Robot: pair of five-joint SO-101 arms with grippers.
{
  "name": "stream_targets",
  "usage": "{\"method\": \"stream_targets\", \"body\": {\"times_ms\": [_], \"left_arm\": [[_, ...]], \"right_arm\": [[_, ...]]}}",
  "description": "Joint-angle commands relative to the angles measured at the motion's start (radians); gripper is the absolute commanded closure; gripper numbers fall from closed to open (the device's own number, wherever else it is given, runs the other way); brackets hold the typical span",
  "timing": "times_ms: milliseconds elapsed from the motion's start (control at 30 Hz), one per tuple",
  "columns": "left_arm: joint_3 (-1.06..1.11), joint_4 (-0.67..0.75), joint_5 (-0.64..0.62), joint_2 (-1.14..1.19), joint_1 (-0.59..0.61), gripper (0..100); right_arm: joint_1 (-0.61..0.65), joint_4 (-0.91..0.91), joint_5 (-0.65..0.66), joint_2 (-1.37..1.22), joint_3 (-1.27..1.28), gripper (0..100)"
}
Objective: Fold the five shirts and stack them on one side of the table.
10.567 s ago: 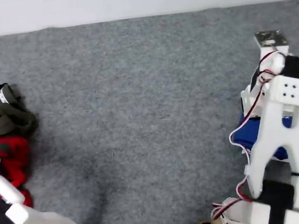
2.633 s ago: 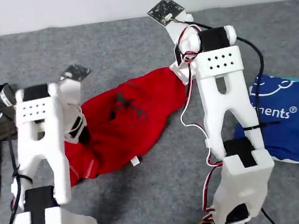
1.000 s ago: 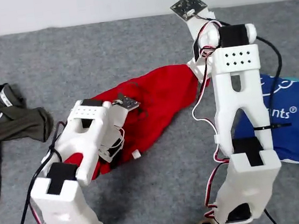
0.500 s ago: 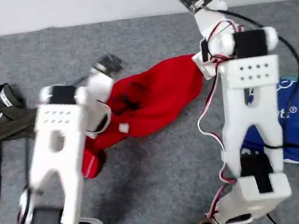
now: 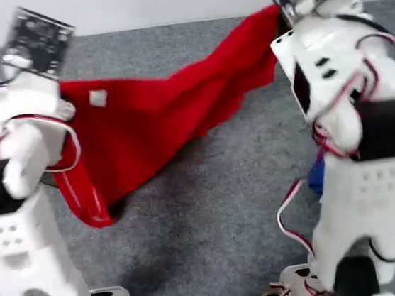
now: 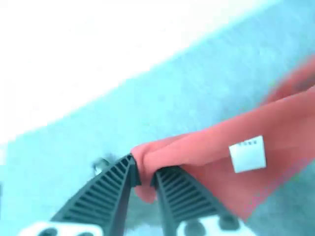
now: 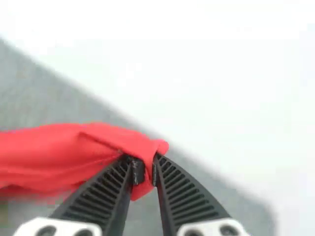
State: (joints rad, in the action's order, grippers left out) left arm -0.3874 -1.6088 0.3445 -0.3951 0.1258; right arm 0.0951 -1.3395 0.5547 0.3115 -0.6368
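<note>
A red shirt (image 5: 151, 117) hangs stretched in the air between the two raised arms, sagging toward the grey table. My left gripper (image 6: 142, 172) is shut on one edge of the red shirt (image 6: 221, 147), near its white label (image 6: 247, 153). At the other end my right gripper (image 7: 143, 169) is shut on a bunched corner of the red shirt (image 7: 64, 152). In the high view the left arm (image 5: 13, 162) stands at the left and the right arm (image 5: 352, 123) at the right. A blue shirt (image 5: 317, 174) peeks out behind the right arm.
Grey felt covers the table (image 5: 211, 203), with a white wall along its far edge. Open floor space lies in the middle, below the hanging shirt. Both arm bases stand at the near edge.
Both arms have risen toward the camera and moved apart, lifting the red shirt off the table and stretching it out. The dark shirts at the left are now covered by the left arm.
</note>
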Motion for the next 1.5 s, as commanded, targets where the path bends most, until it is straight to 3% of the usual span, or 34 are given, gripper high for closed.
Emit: {"method": "stream_targets", "body": {"times_ms": [0,233,600,867,1033,1233,1367,1467], "left_arm": [[-0.130,0.048,-0.003,-0.031,0.035,100],[-0.263,0.057,0.003,-0.040,0.044,100],[-0.618,-0.144,0.003,-0.040,0.043,100],[-0.708,-0.146,0.000,-0.040,0.044,100],[-0.526,-0.146,0.000,-0.040,0.043,100],[-0.067,-0.138,0.048,-0.020,0.043,100],[0.289,0.002,0.170,0.054,0.049,100],[0.450,0.157,0.176,0.138,0.049,100]], "right_arm": [[0.010,0.082,0.064,0.108,-0.026,98.9],[0.005,0.133,0.221,0.228,-0.026,98.9],[0.002,0.131,0.385,0.435,-0.026,98.9],[0.002,0.105,0.489,0.536,-0.021,98.8],[0.004,-0.022,0.496,0.446,-0.018,98.8],[0.012,-0.260,0.494,0.173,-0.018,98.8],[0.012,-0.314,0.462,-0.081,-0.018,98.8],[0.012,-0.246,0.422,-0.257,-0.020,98.8]]}}
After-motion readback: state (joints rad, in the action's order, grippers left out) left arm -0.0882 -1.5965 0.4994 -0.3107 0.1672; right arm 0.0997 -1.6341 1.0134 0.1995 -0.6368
